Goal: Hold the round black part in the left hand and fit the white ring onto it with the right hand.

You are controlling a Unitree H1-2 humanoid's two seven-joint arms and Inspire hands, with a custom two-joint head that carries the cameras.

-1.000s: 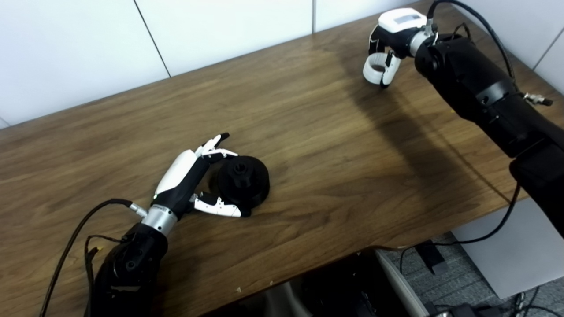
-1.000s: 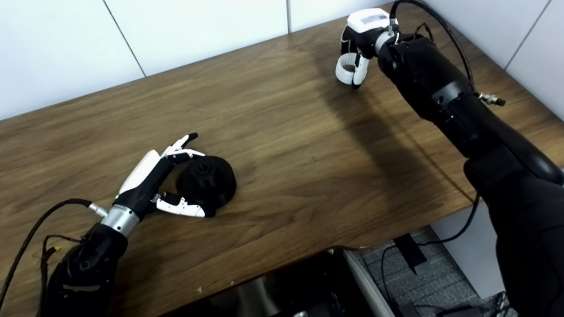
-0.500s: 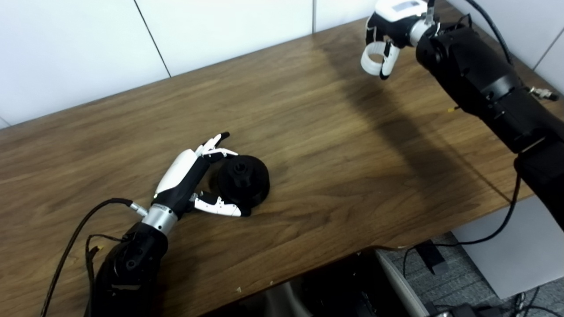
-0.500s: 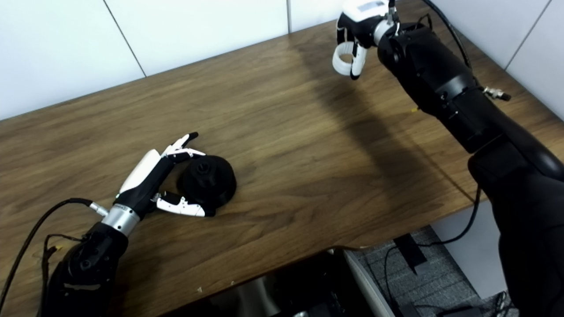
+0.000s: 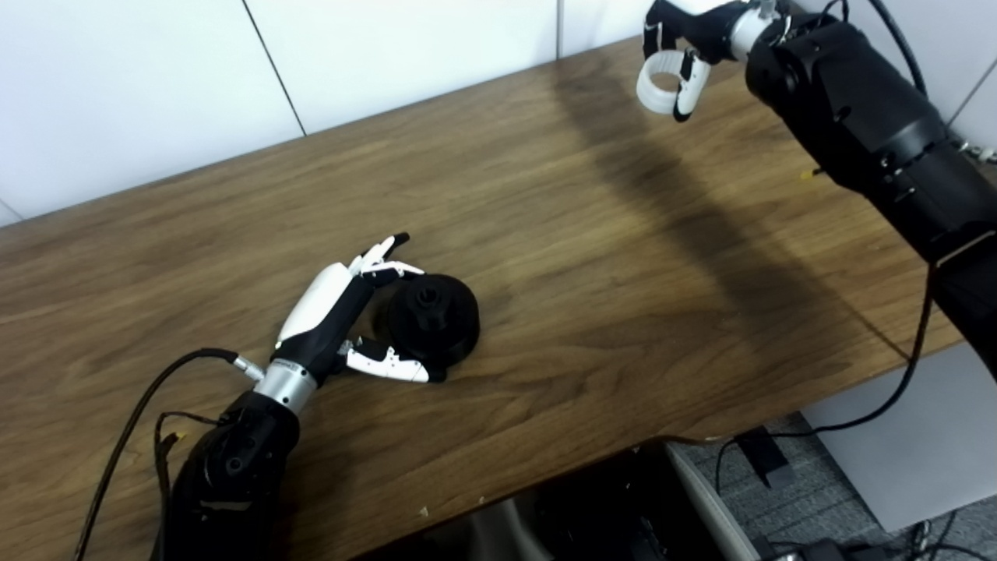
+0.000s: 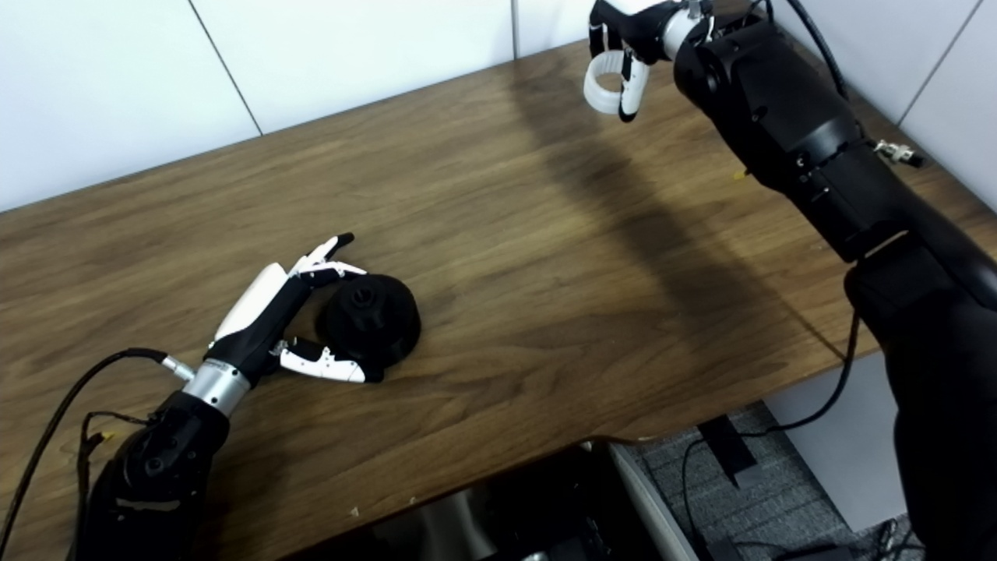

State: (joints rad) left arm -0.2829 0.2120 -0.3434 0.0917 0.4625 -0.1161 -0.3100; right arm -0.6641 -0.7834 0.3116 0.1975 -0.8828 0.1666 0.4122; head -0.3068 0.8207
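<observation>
You've got a dark wood-grain surface (image 5: 545,234) butted up against a wall of big white panels (image 5: 389,54), with grey carpet and black cables on the floor (image 5: 826,499) past the front edge. No containers anywhere on it. The round black plastic part (image 5: 431,318) sits on the surface at your near left, and your left hand (image 5: 343,319) is cupped loosely round it, fingers (image 5: 385,251) behind and thumb in front, touching but not clamped. Your right hand (image 5: 676,47) is up at the far right corner, above the surface, fingers curled tight on the white plastic ring (image 5: 656,82). Ring and black part are well apart.
</observation>
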